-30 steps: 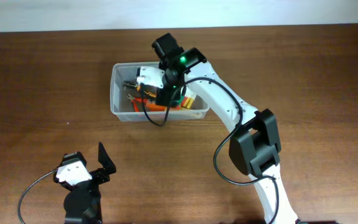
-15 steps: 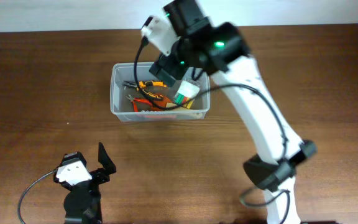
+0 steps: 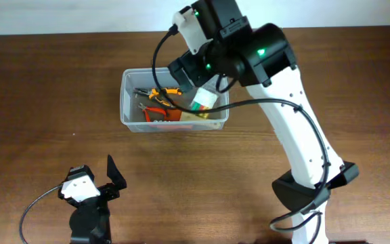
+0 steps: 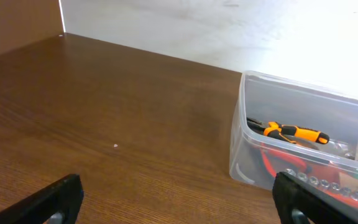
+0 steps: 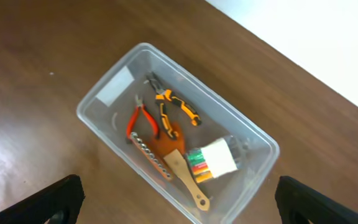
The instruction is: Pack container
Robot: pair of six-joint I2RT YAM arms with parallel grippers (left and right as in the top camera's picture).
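A clear plastic container (image 3: 124, 102) stands at the back middle of the table. It also shows in the left wrist view (image 4: 241, 124) and the right wrist view (image 5: 118, 87). In it lie orange-and-black pliers (image 5: 176, 107), red pliers (image 5: 140, 118), a socket rail (image 5: 151, 155), a wooden handle (image 5: 188, 177) and a white block with coloured ends (image 5: 213, 160). My right gripper (image 5: 180, 202) hangs high above the container, open and empty. My left gripper (image 4: 179, 202) is open and empty near the front left (image 3: 97, 177), a short way from the container.
The brown wooden table (image 3: 46, 88) surrounds the container. A white wall edge (image 4: 166, 25) runs behind the table. The right arm (image 3: 296, 129) stretches from the front right over the container's right end.
My right gripper has lifted out of the container and risen well above it, uncovering the tools inside. The left arm has not moved.
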